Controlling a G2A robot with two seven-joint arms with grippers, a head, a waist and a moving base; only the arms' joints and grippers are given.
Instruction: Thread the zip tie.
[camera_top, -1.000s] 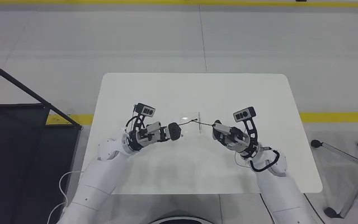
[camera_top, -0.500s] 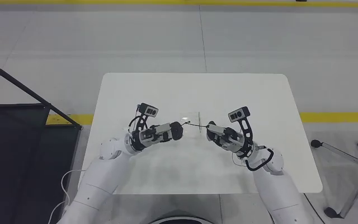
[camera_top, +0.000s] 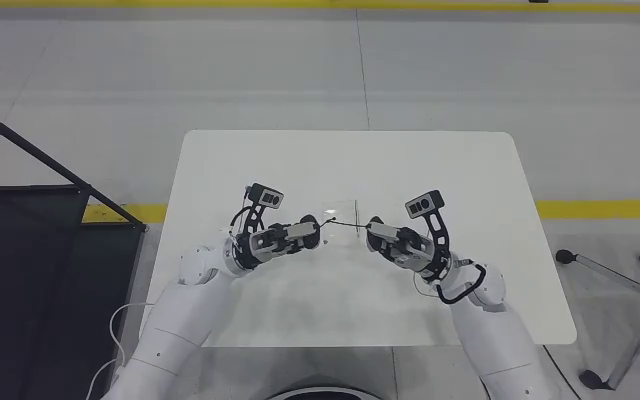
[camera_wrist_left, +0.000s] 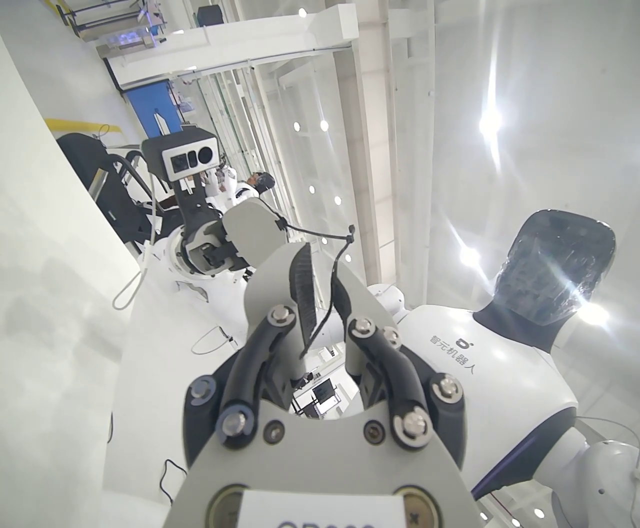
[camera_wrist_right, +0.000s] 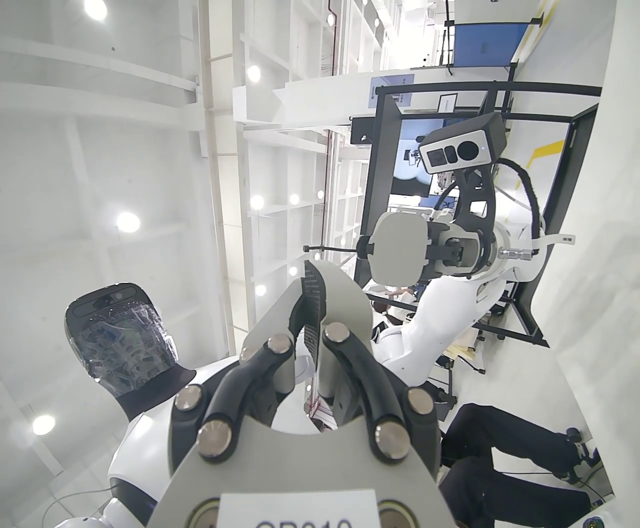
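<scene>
A thin black zip tie (camera_top: 348, 225) spans the gap between my two grippers above the white table (camera_top: 450, 180). My left gripper (camera_top: 318, 232) is closing on one stretch of the strap. In the left wrist view the zip tie (camera_wrist_left: 344, 250) rises between the left gripper's (camera_wrist_left: 325, 272) fingers to a small head, then bends across to the right gripper (camera_wrist_left: 279, 226). My right gripper (camera_top: 372, 232) is shut on the other end. In the right wrist view the zip tie (camera_wrist_right: 332, 248) sticks out of the left gripper (camera_wrist_right: 367, 248) and ends just above the right gripper (camera_wrist_right: 312, 272).
A black frame with dark cloth (camera_top: 40, 250) stands off the table's left side. Bare tabletop lies around the grippers, save for a small clear plastic item between them. A yellow floor line (camera_top: 590, 208) runs behind the table.
My right gripper has moved left toward the left gripper, and the left has shifted slightly right. The gap between them is smaller and the zip tie still spans it.
</scene>
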